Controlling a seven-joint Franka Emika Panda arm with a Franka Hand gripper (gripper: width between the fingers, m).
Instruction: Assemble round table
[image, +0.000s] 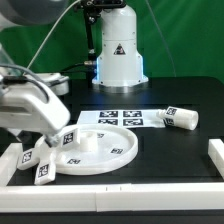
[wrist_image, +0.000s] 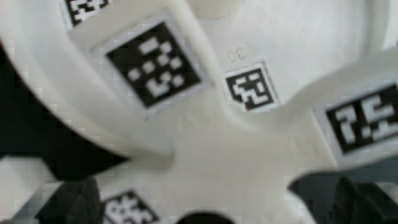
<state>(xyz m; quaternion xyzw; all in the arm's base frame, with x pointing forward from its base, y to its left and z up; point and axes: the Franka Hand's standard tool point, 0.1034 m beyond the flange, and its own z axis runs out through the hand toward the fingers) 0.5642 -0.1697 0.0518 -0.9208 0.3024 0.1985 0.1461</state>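
My gripper (image: 45, 132) hangs low at the exterior view's left, right over the smaller flat-armed piece (image: 45, 165). In the wrist view that white piece (wrist_image: 214, 140) fills the picture, its arms carrying black-and-white tags. The gripper (wrist_image: 210, 205) is open, with one dark finger (wrist_image: 71, 200) on each side of the piece's middle. I cannot tell whether the fingers touch it. The wide rimmed round disc (image: 100, 150) lies flat just beside it, toward the exterior view's right. The short thick cylinder (image: 180, 118) lies on its side at the back right.
The marker board (image: 120, 118) lies behind the disc. The robot's white base (image: 118, 50) stands at the back. Long white border rails run along the front (image: 110, 196), the right (image: 215, 155) and the left (image: 8, 160).
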